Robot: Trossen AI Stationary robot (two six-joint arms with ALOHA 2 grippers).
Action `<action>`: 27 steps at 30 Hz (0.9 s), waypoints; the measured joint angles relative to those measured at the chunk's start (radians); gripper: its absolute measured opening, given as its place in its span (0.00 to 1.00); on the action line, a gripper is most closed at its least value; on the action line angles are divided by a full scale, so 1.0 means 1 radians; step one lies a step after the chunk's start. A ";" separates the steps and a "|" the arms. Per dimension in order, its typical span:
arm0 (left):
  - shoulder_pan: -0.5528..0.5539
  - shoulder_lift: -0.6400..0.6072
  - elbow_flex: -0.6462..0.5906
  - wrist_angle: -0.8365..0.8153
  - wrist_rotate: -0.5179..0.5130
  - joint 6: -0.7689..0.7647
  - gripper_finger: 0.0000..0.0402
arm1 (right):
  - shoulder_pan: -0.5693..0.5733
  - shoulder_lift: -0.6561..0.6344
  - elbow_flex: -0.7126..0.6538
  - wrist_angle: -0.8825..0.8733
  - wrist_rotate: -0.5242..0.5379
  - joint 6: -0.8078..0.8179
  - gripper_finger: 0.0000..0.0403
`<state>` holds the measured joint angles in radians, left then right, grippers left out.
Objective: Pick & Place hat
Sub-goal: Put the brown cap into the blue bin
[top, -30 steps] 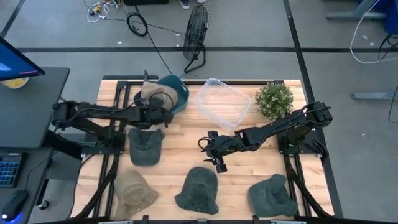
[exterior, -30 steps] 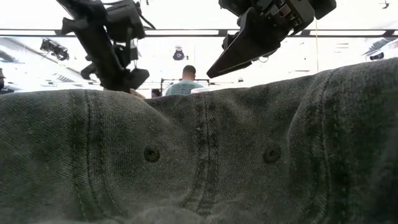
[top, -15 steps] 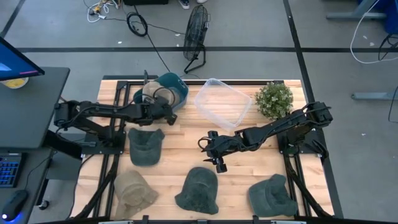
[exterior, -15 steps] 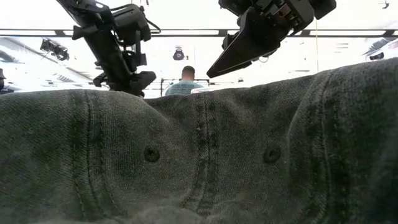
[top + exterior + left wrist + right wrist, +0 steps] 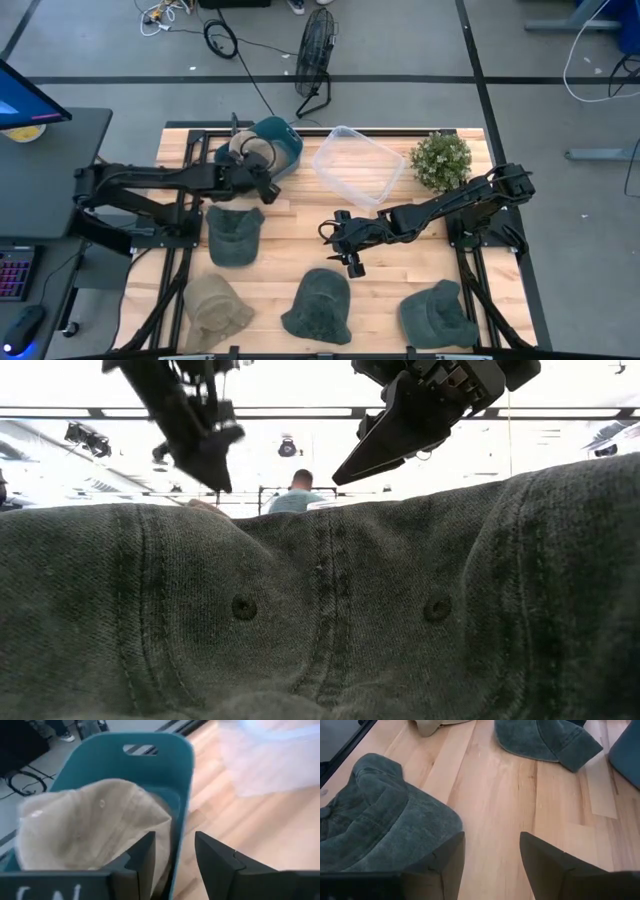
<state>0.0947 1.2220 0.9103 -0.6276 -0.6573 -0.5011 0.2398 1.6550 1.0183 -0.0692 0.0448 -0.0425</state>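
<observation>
A beige hat point(image 5: 85, 827) lies crumpled inside a teal bin point(image 5: 182, 780) at the table's far left point(image 5: 285, 145). My left gripper point(image 5: 174, 840) hangs open over the bin's near wall point(image 5: 266, 182), holding nothing. My right gripper point(image 5: 491, 840) stands open above the middle of the table point(image 5: 328, 233), over bare wood beside a dark green hat point(image 5: 375, 820). Another dark green hat point(image 5: 235, 236) lies flat just near of the bin.
A second beige hat point(image 5: 215, 305) and two dark green hats point(image 5: 320, 305) point(image 5: 437, 315) lie along the near edge; one fills the low view point(image 5: 320, 610). A clear plastic tub point(image 5: 358, 165) and a potted plant point(image 5: 440, 160) stand at the back right. A person point(image 5: 300, 490) is beyond the table.
My left gripper has opened and let go of the beige hat, which stays in the teal bin. The gripper has then risen above the bin and shifted a little toward the table's right. My right arm has kept still.
</observation>
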 joint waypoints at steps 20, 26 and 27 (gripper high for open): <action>-0.704 0.036 0.114 -0.176 0.320 -0.229 0.36 | 0.000 0.000 0.000 -0.010 0.000 0.000 0.48; -0.873 0.074 0.114 -0.293 0.342 -0.546 0.40 | 0.000 0.000 0.000 -0.010 0.000 0.000 0.48; -0.891 0.083 0.112 -0.308 0.359 -0.594 0.41 | 0.000 0.000 0.000 -0.010 0.000 0.000 0.48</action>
<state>-0.7968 1.3054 1.0226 -0.9357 -0.2983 -1.0950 0.2398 1.6550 1.0183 -0.0788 0.0444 -0.0425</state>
